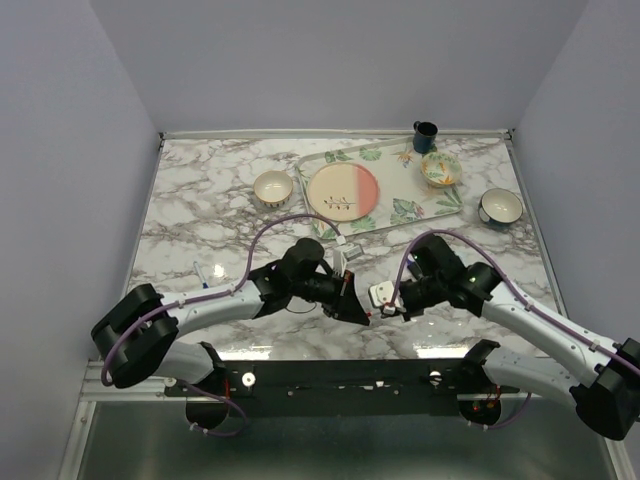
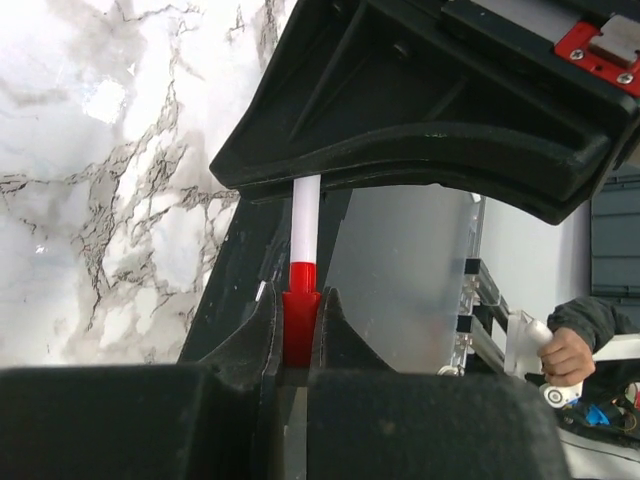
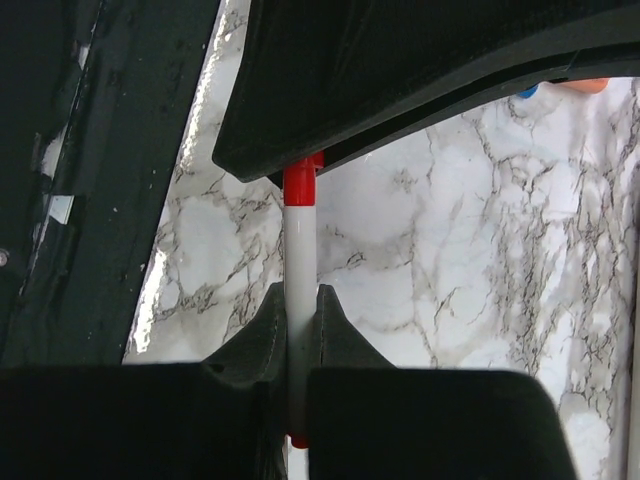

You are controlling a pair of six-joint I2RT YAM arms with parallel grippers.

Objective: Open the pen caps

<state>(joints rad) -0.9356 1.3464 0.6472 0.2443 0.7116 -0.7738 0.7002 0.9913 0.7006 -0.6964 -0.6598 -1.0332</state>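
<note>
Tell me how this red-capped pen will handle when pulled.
Probably stiff: the white barrel looks straight under grip. Smooth and glossy, so it may slip in the right gripper. The round red cap would likely roll if dropped.

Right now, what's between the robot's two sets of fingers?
One pen bridges them: the left fingers pinch its red cap, the right fingers its white barrel, as both wrist views show.

- The pen cap (image 2: 300, 325) is solid bright red.
- The pen (image 2: 305, 215) has a plain white barrel.
- The table (image 1: 200, 200) is white marble, veined grey and black.
- The tray (image 1: 410, 212) is pale with green leaves printed on it.
- The plate (image 1: 343, 192) is half cream, half salmon pink, with a leaf sprig.
- The mug (image 1: 425, 136) is dark blue.
</note>
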